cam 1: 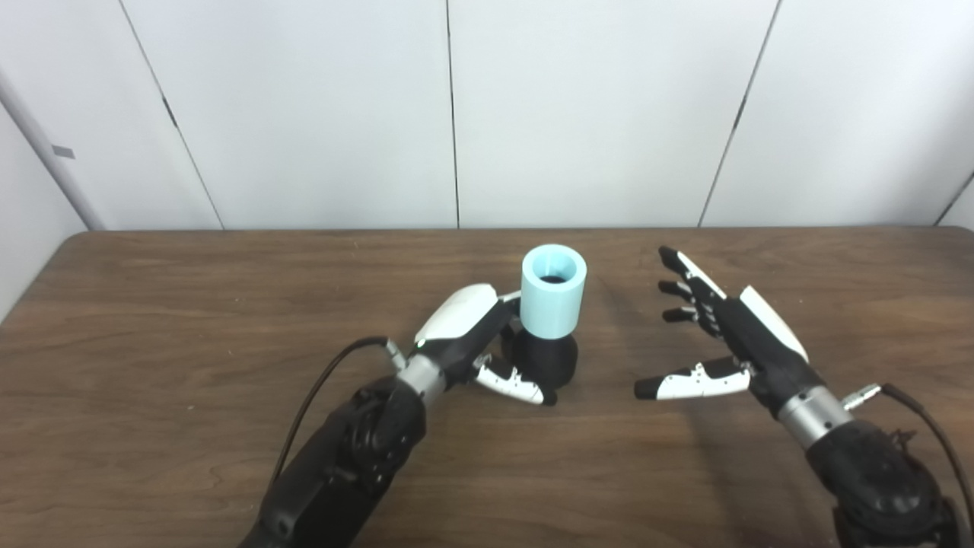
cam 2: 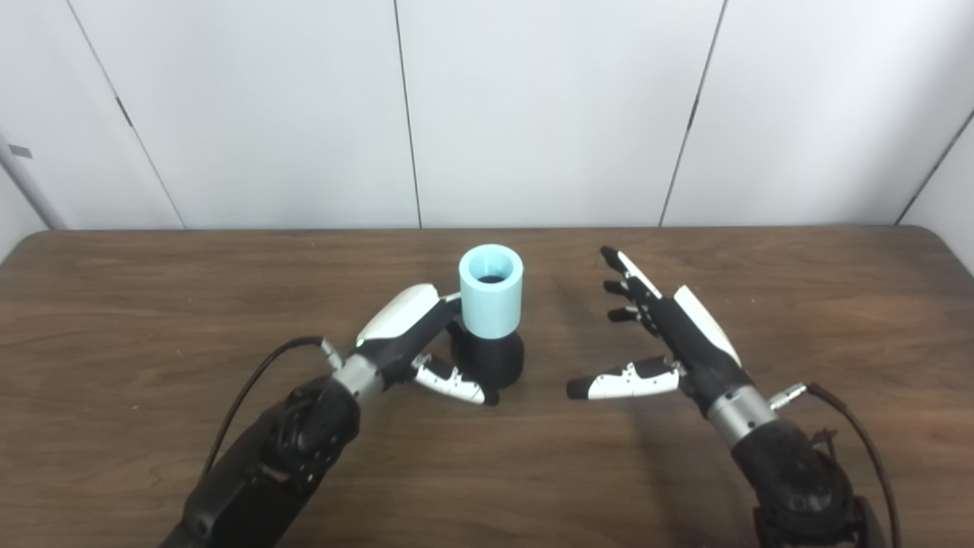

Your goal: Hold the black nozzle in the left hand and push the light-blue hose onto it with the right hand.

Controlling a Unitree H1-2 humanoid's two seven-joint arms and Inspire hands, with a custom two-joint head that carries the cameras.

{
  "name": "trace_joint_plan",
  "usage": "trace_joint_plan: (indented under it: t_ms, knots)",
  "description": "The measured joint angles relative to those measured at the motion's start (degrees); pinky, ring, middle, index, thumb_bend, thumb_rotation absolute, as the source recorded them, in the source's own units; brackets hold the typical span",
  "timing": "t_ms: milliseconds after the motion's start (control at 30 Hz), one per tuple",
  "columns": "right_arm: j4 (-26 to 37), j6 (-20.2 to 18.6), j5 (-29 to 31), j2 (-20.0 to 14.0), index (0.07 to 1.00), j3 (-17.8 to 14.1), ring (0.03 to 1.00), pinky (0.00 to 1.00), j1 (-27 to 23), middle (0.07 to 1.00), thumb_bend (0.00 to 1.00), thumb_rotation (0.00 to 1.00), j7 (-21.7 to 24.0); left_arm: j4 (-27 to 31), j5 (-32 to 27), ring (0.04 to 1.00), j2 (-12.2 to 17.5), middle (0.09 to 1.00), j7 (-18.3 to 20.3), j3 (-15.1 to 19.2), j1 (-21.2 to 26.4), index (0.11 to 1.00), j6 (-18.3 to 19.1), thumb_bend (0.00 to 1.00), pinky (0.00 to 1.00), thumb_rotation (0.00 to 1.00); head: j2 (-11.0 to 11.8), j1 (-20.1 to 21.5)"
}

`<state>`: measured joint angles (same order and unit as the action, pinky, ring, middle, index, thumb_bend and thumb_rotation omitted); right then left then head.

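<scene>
**A:** What could go wrong on this tabletop [cam 1: 190, 304]?

**B:** Start at the left. The left hand [cam 1: 472, 335] is wrapped around the black nozzle [cam 1: 545, 359], which stands upright near the middle of the tabletop. Its thumb curls across the front of the base; the other fingers [cam 1: 508, 301] reach around the far side, mostly hidden. If that hold loosens, or the hand pulls away at an angle, I judge the stack could tip, since it is tall over a fairly narrow foot.

**A:** And the light-blue hose [cam 1: 554, 291]?

**B:** It sits on top of the nozzle, open end up, with a dark bore visible inside. It looks already pushed on. How deep it is seated cannot be told from here; if only shallowly, a knock from either side might cock it or lift it off.

**A:** Where does it lie relative to the fingers?

**B:** The left hand's fingers meet the stack just at the hose's lower edge and the nozzle's neck, so the hose rises above them. Whether they touch the hose itself or only the nozzle is unclear.

**A:** And on the right?

**B:** The right hand [cam 1: 719, 342] is clear of the hose, off to its right, holding nothing, with fingers [cam 1: 685, 278] spread and thumb stretched toward the nozzle. The risk there, in my view, is a careless sweep: that thumb points at the nozzle's base, and a sideways move could clip it.
</scene>
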<state>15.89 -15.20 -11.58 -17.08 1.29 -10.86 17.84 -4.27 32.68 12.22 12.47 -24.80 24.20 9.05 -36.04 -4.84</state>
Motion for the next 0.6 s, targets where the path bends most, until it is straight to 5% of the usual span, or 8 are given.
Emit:
trace_joint_plan:
  t_ms: [167,267,433,600]
  knots:
    - [0.1,-0.7,0.2,0.1,1.0,0.0,0.938,0.81,0.1,1.0,0.88,0.22,-0.2,3.1,-0.8,0.965,0.1,0.978,2.3,2.1,-1.3,0.999,3.3,1.0,0.93,0.28,0.0,0.0]
    - [1.4,-1.4,0.3,0.4,1.0,0.0,0.939,0.81,0.6,1.0,0.87,0.22,-0.4,4.3,-0.8,0.975,0.7,0.982,3.6,3.3,-1.5,1.0,5.0,1.0,0.93,0.24,0.1,0.2]
    - [2.3,-1.4,0.9,1.3,0.939,-0.4,0.858,0.72,1.9,0.927,0.81,0.13,-2.1,6.9,-5.7,0.776,0.1,0.786,2.0,11.4,-5.4,0.786,5.9,0.73,0.68,0.04,0.2,0.8]
    - [2.6,0.4,-0.3,5.8,0.752,-2.0,0.684,0.55,3.8,0.735,0.73,0.07,-8.8,6.9,-17.7,0.621,-7.5,0.655,-5.4,22.6,-11.1,0.681,2.8,0.68,0.49,0.0,0.4,1.2]
